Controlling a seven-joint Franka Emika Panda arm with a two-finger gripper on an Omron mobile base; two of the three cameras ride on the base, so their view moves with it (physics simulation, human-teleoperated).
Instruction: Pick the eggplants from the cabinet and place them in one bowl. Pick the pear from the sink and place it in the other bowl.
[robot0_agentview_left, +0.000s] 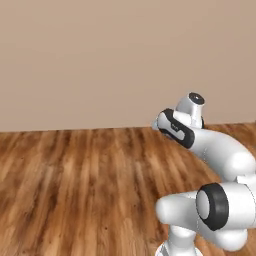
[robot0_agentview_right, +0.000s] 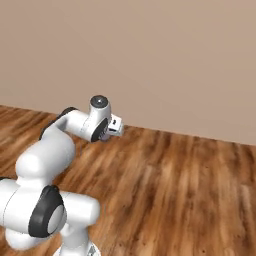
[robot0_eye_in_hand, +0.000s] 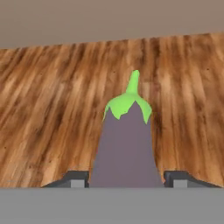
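A purple eggplant (robot0_eye_in_hand: 124, 144) with a green cap and stem stands between my two dark fingertips (robot0_eye_in_hand: 74, 179) in the hand view, stem pointing away from the hand. My gripper (robot0_eye_in_hand: 124, 179) is shut on its body and holds it above a wooden floor. In the right base view the white hand (robot0_agentview_right: 115, 125) sticks out past the wrist toward the wall, with the arm folded low in front of the base. The cabinet, the bowls, the sink and the pear are out of view.
A brown plank floor (robot0_agentview_left: 75, 185) stretches ahead of the base to a plain beige wall (robot0_agentview_left: 100, 60). The same floor (robot0_agentview_right: 185, 190) runs wide to the right of the arm.
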